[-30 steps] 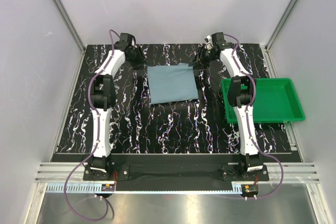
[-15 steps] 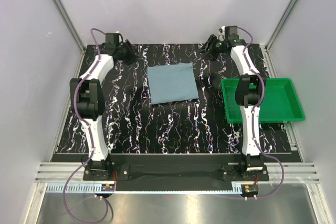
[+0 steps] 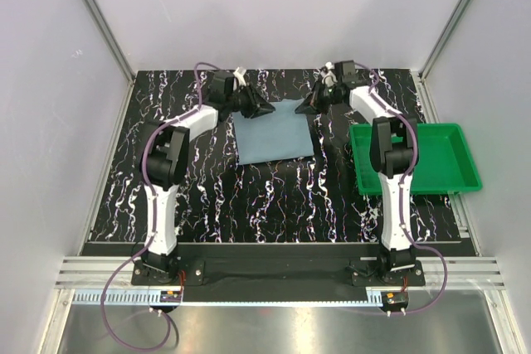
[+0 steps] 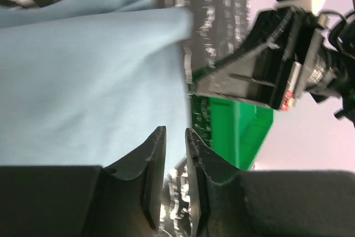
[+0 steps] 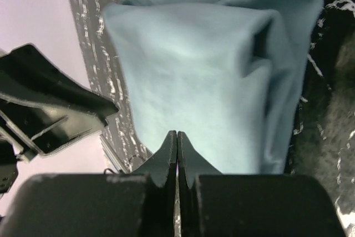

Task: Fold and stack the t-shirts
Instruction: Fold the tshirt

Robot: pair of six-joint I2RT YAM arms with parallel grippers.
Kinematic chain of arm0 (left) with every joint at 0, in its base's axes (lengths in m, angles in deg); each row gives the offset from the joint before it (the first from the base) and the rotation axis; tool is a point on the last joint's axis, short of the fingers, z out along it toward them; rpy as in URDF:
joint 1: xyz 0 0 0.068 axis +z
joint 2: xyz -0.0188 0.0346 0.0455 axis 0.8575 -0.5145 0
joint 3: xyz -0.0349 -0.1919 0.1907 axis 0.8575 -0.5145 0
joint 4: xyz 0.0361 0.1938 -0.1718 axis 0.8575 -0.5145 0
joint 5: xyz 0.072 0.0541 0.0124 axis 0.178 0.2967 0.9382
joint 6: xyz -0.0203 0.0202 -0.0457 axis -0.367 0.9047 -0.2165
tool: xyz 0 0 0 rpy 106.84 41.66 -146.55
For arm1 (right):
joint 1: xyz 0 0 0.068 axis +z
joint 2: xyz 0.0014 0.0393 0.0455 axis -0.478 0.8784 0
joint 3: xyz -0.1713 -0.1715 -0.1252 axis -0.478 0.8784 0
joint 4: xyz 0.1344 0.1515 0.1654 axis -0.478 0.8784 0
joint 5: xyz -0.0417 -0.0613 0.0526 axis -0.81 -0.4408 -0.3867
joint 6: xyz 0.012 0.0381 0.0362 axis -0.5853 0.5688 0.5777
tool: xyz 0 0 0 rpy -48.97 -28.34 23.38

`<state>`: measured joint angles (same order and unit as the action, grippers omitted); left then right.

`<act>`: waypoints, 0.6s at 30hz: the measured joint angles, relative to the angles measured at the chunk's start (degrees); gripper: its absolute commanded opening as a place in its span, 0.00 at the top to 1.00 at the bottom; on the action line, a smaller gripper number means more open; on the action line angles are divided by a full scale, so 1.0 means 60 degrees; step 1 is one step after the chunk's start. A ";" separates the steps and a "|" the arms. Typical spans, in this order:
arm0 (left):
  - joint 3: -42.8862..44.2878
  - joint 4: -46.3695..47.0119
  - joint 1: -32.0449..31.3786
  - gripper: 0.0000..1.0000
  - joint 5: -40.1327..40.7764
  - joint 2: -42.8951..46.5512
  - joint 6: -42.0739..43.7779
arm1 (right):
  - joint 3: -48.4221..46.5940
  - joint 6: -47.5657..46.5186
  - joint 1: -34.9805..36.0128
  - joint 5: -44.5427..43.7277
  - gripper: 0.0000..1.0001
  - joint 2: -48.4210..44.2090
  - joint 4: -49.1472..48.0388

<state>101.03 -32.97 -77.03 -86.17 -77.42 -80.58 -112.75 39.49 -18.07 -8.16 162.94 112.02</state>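
The t-shirt point(image 3: 274, 132), a plain blue-grey one, lies folded into a rough rectangle on the black, white-veined surface point(image 3: 274, 205). It sits in the far middle of the surface, between the two arms. Its near edge is fairly straight, and its far edge is slightly rumpled, with a raised fold towards the far right corner.

The left gripper point(image 3: 262, 109) reaches in from the left to the middle of the shirt's far edge. In the left wrist view its jaws stand narrowly apart, with a thin gap showing between the fingertips point(image 4: 157, 137), just above the edge of the cloth. No cloth can be seen clamped in that gap.

The right gripper point(image 3: 306, 107) points at the shirt's far right corner from the right. In its own wrist view the jaws are pressed fully together, tip against tip, low over the cloth. The pictures do not show whether any fabric is pinched between them.

The two grippers face each other across the shirt's far edge, each visible in the other's wrist camera.

A green plastic tray point(image 3: 436, 159) sits on the right side of the surface, well apart from the shirt, just beside the right arm.
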 measured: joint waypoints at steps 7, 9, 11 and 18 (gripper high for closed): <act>-0.0208 0.1104 0.0175 0.76 0.0175 -0.1180 -0.0302 | 0.0900 0.0503 0.0109 0.0011 1.00 0.0583 -0.2339; -0.0171 0.1406 0.0208 0.76 0.0222 -0.1450 -0.0412 | 0.0841 0.0743 0.0120 -0.0011 1.00 0.0991 -0.3173; -0.0015 0.1763 0.0255 0.77 0.0280 -0.1814 -0.0594 | 0.0466 0.0998 0.0124 -0.0033 0.99 0.1534 -0.3679; 0.0255 0.2834 0.0765 0.77 0.0357 -0.2572 -0.1566 | -0.1570 0.2510 0.0142 -0.0495 0.89 0.3213 -0.5002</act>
<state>102.56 -15.96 -72.44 -84.03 -92.85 -89.98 -122.18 54.55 -17.22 -11.14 182.21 82.01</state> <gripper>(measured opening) 0.230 0.083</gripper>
